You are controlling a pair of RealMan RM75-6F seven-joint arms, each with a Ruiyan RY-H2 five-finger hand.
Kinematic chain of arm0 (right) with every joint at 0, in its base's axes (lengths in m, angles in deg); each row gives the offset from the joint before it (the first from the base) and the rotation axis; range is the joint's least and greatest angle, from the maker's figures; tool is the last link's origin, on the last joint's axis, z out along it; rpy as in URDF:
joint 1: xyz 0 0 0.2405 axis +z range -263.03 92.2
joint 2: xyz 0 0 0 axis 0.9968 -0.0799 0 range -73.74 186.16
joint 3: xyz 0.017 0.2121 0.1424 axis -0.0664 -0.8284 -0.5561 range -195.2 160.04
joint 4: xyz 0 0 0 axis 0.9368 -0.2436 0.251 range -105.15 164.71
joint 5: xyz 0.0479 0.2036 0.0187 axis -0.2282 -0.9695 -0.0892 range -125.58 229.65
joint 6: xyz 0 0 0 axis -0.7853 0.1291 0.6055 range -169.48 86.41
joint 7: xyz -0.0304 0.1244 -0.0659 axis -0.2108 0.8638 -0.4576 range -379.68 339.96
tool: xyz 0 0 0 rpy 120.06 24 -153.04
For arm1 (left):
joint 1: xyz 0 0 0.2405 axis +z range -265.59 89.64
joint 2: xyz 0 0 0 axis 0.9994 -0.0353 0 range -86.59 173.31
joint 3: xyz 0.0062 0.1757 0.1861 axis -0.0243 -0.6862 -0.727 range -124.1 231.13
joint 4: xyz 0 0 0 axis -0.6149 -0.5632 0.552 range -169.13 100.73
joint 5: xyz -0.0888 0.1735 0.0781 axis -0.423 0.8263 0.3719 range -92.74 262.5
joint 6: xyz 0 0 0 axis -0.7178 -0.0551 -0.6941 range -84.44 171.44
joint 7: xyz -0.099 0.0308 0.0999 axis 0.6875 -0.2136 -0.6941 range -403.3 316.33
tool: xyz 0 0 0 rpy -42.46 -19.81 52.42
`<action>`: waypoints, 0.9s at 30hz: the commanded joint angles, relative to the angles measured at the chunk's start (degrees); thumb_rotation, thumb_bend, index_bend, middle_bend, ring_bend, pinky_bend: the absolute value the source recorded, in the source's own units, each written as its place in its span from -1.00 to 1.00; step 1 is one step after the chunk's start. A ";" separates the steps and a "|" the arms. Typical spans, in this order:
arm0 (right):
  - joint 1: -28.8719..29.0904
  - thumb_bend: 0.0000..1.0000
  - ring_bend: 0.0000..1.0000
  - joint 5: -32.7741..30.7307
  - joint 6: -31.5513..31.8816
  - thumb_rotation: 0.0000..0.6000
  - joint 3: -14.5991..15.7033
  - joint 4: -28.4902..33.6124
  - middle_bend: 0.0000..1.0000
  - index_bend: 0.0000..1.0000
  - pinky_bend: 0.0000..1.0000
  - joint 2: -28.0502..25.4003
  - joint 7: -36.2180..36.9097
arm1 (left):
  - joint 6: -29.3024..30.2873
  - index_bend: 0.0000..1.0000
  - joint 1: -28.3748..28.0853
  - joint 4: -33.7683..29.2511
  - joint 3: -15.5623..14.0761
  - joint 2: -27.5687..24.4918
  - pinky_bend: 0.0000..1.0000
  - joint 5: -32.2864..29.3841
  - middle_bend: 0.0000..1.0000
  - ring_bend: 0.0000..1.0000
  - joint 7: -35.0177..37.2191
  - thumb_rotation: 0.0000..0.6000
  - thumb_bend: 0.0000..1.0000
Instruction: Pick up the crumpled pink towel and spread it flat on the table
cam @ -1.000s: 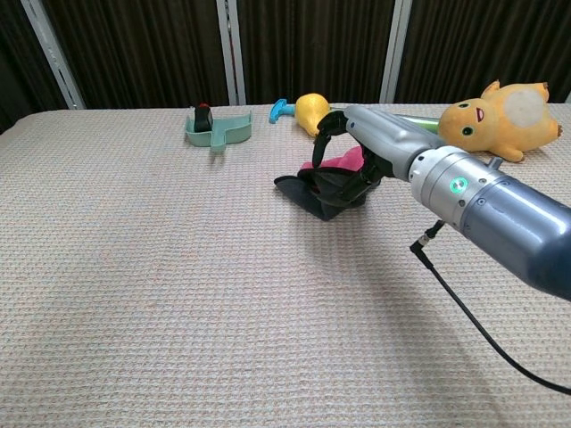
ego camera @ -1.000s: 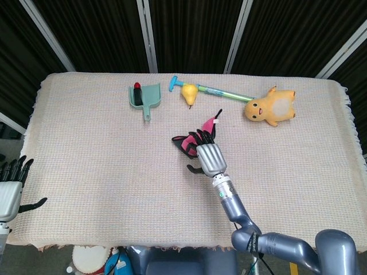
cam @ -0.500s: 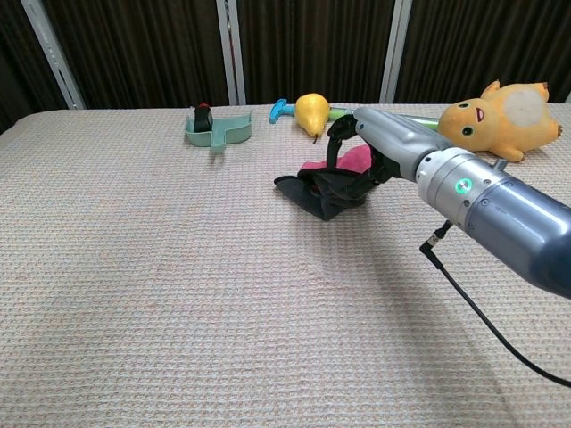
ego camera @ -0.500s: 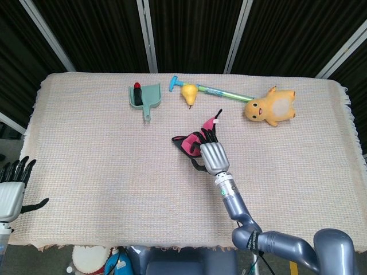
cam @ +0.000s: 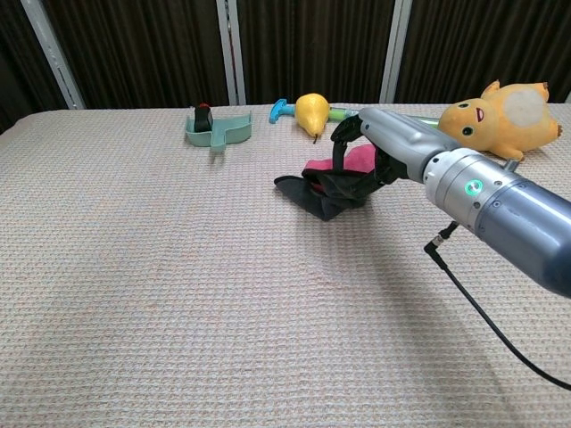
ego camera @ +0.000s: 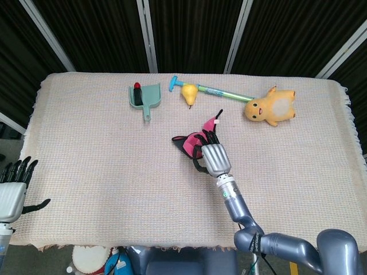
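Right now the right hand (ego camera: 211,158) has its dark fingers curled into the pink towel (ego camera: 192,141), which sits bunched near the middle of the frame. The hold looks small, so the towel could slip out when lifted. The left hand (ego camera: 12,192), lower left, holds nothing, fingers apart. A woven cloth (ego camera: 92,154) covers the table; dark curtains (ego camera: 189,34) hang behind.

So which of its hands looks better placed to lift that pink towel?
The right hand. Its fingers are already curled onto the crumpled pink towel mid-table, though a firm grip isn't certain. The left hand hangs open off the table's near-left edge, far from the towel.
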 commanded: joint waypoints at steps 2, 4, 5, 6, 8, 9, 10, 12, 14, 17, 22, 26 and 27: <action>0.01 -0.06 -0.95 0.11 0.54 1.00 -0.56 1.24 -0.58 0.21 -0.88 -1.21 -0.17 | -0.31 -1.00 -0.07 -0.06 -0.11 0.05 -1.00 -0.07 -1.00 -1.00 -0.04 1.00 -1.00; 0.12 -0.05 -0.95 0.03 0.87 1.00 -1.38 2.59 -0.58 0.21 -0.88 -2.37 -0.38 | -0.63 -1.00 -0.16 -0.09 -0.20 0.14 -1.00 -0.14 -1.00 -1.00 -0.14 1.00 -1.00; 0.24 -0.05 -0.95 -0.10 1.04 1.00 -2.03 3.61 -0.58 0.21 -0.88 -3.27 -0.64 | -0.83 -1.00 -0.24 -0.14 -0.24 0.22 -1.00 -0.18 -1.00 -1.00 -0.20 1.00 -1.00; 0.30 -0.05 -0.95 -0.28 1.08 1.00 -2.39 4.29 -0.58 0.21 -0.88 -3.85 -0.87 | -1.00 -1.00 -0.31 -0.17 -0.27 0.29 -1.00 -0.21 -1.00 -1.00 -0.25 1.00 -1.00; 0.59 -0.05 -0.95 -0.79 1.33 1.00 -3.79 6.24 -0.58 0.21 -0.88 -5.50 -1.46 | -1.44 -1.00 -0.47 -0.30 -0.34 0.48 -1.00 -0.33 -1.00 -1.00 -0.35 1.00 -1.00; 0.78 -0.05 -0.95 -1.26 1.43 1.00 -4.79 7.67 -0.58 0.21 -0.88 -6.59 -1.75 | -1.85 -1.00 -0.62 -0.39 -0.39 0.63 -1.00 -0.44 -1.00 -1.00 -0.40 1.00 -1.00; 0.90 -0.06 -0.95 -1.63 1.50 1.00 -5.50 8.72 -0.58 0.21 -0.88 -7.31 -1.92 | -2.07 -1.00 -0.70 -0.44 -0.39 0.72 -1.00 -0.58 -1.00 -1.00 -0.49 1.00 -1.00; 1.20 -0.06 -0.95 -2.69 1.50 1.00 -7.13 11.46 -0.58 0.21 -0.88 -9.10 -2.29 | -2.67 -1.00 -0.95 -0.60 -0.33 0.95 -1.00 -0.98 -1.00 -1.00 -0.70 1.00 -1.00; 1.62 -0.06 -0.95 -3.57 1.67 1.00 -8.74 14.00 -0.58 0.21 -0.88 -10.73 -2.84 | -3.22 -1.00 -1.15 -0.76 -0.13 1.17 -1.00 -1.64 -1.00 -1.00 -0.79 1.00 -1.00; 2.78 -0.05 -0.95 -5.02 1.82 1.00 -10.91 16.87 -0.58 0.21 -0.88 -12.72 -4.46 | -4.42 -1.00 -1.46 -1.31 0.29 1.43 -1.00 -3.22 -1.00 -1.00 -0.21 1.00 -1.00; 5.30 -0.05 -0.95 -7.88 2.32 1.00 -13.56 20.36 -0.58 0.21 -0.88 -14.63 -8.44 | -5.99 -1.00 -2.06 -1.77 0.76 1.43 -1.00 -4.81 -1.00 -1.00 0.22 1.00 -1.00; 7.65 -0.04 -0.95 -9.79 3.82 1.00 -14.96 22.53 -0.58 0.21 -0.88 -15.36 -12.74 | -6.64 -1.00 -2.65 -2.06 1.37 1.52 -1.00 -5.55 -1.00 -1.00 0.54 1.00 -1.00; 8.41 -0.04 -0.95 -10.34 4.30 1.00 -15.39 23.08 -0.58 0.21 -0.88 -15.50 -13.98 | -6.86 -1.00 -2.90 -2.21 1.57 1.51 -1.00 -5.61 -1.00 -1.00 0.80 1.00 -1.00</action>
